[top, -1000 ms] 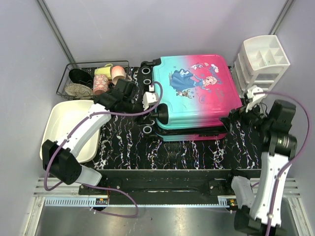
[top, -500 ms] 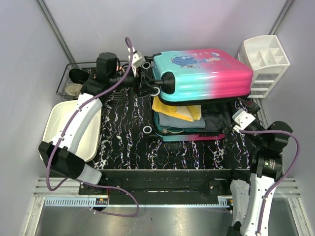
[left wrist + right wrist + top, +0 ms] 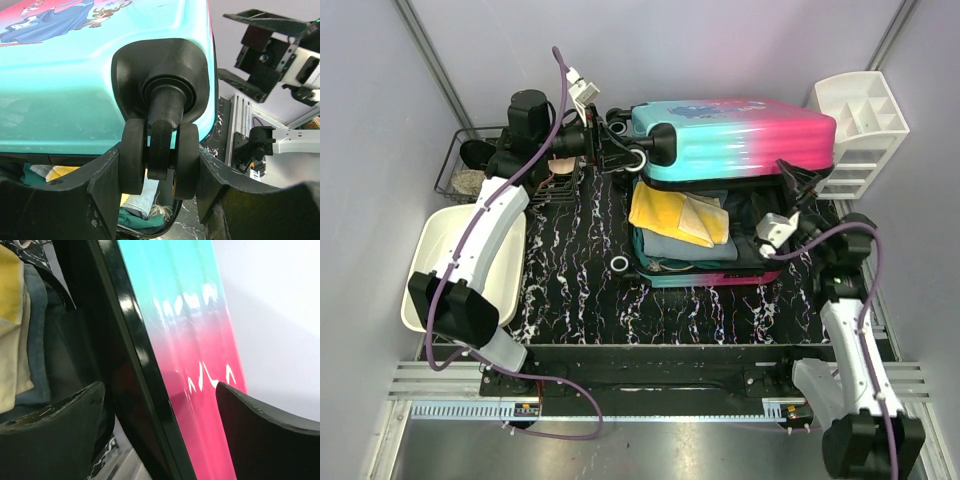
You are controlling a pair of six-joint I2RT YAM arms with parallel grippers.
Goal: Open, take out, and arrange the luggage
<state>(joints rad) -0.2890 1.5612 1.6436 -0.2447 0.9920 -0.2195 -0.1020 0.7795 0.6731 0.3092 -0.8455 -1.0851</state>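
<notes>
The luggage (image 3: 730, 140), a teal-to-pink hard-shell suitcase, lies open on the mat with its printed lid (image 3: 75, 75) swung up toward the back wall. My left gripper (image 3: 632, 158) (image 3: 160, 172) is shut on the lid's black double wheel (image 3: 160, 157) at its left corner. The lower half holds folded clothes: a yellow piece (image 3: 660, 215) on top, with beige, blue and teal ones under it. My right gripper (image 3: 798, 196) (image 3: 160, 427) is open, its fingers standing on either side of the lid's black rim (image 3: 135, 360) at the pink end without touching it.
A white drawer organizer (image 3: 860, 125) stands just right of the lid. A white tub (image 3: 445, 275) sits at the left, and a wire basket (image 3: 470, 170) with cups is at the back left. The black marbled mat (image 3: 570, 280) covers the table.
The lid, nearly closed a second ago, has been swung up by my left gripper holding the wheel. My right gripper has moved toward the back wall to straddle the lid's edge.
</notes>
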